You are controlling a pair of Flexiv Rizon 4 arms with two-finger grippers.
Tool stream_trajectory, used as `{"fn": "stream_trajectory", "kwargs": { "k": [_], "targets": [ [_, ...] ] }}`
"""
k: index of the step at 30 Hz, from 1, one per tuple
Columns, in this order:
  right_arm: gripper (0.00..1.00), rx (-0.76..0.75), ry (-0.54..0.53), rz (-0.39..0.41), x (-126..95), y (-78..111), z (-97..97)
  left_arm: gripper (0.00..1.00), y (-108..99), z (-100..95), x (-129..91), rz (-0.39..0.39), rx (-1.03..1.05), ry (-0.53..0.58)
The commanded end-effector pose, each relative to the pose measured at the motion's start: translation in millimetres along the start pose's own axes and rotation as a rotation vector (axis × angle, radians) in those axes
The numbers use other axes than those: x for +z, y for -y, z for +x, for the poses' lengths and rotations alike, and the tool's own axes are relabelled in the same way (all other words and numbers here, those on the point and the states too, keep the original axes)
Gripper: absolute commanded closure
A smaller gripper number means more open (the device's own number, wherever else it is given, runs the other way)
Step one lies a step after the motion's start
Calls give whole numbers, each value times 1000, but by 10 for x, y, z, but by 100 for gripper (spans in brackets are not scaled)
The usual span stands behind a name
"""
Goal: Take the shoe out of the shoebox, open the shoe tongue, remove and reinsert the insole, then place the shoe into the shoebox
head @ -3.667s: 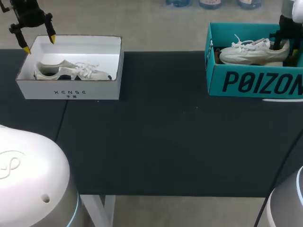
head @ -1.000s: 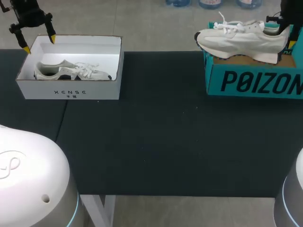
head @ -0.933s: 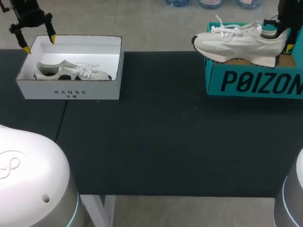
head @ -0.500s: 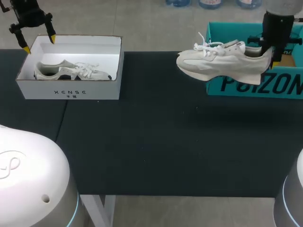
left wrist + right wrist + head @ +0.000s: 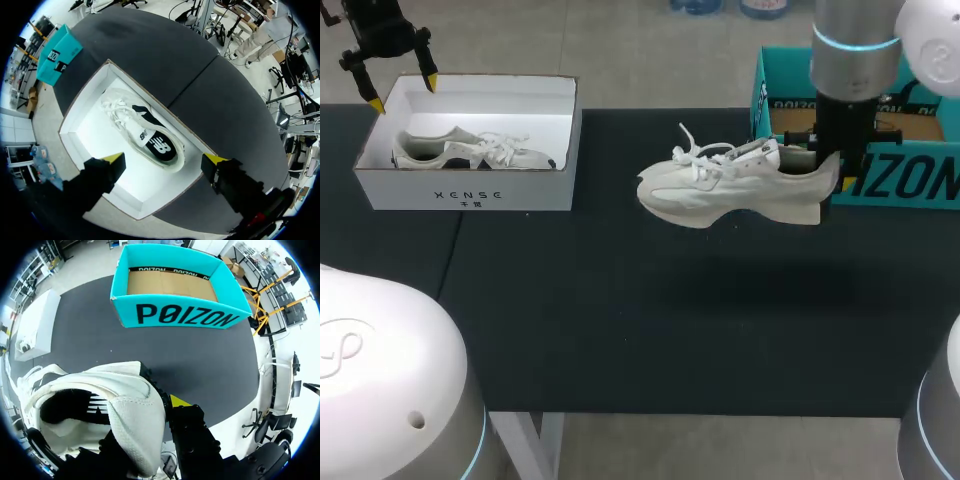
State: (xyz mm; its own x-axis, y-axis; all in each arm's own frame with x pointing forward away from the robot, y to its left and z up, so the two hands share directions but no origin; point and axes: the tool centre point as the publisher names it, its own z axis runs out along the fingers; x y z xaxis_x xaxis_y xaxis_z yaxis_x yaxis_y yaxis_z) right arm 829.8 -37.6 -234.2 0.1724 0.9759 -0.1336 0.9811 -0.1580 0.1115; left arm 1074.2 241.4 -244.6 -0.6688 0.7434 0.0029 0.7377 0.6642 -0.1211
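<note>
Your right gripper (image 5: pixel 828 168) pinches the shoe (image 5: pixel 720 185) by its heel over the table (image 5: pixel 620 330), teal box (image 5: pixel 900 178) far right, white box (image 5: pixel 470 192) far left holding a second shoe (image 5: pixel 470 152), left gripper (image 5: pixel 404 93) spread above its far-left corner.

right arm (image 5: pixel 855 25): silver, cyan ring | left gripper (image 5: pixel 404 93): black, yellow tips | shoulders (image 5: pixel 380 340): white

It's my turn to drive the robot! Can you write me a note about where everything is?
Right gripper: shut on the white shoe at its heel, holding it above the table, beside the empty teal shoebox.
Left gripper: open, above the white box that holds another shoe.
Done: shoe taken out.
Left: open the tongue, remove and reinsert the insole, put the shoe back.
</note>
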Motion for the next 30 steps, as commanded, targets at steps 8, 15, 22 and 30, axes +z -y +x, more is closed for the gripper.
{"fn": "stream_trajectory", "kwargs": {
  "k": [8, 15, 22, 30],
  "targets": [
    [100, -40, 14, -136, 256, 450, 533, 0, -8, 0, -2, 0, 1, -1],
    [100, -51, 53, -104, 483, 681, 848, 0, -8, 0, -2, 0, 1, -1],
    [100, 3, 49, -50, 728, 776, 1090, 0, -8, 0, -2, 0, 1, -1],
    [100, 27, 27, -55, 1018, 708, 1227, 0, -8, 0, -2, 0, 1, -1]
  ]
}}
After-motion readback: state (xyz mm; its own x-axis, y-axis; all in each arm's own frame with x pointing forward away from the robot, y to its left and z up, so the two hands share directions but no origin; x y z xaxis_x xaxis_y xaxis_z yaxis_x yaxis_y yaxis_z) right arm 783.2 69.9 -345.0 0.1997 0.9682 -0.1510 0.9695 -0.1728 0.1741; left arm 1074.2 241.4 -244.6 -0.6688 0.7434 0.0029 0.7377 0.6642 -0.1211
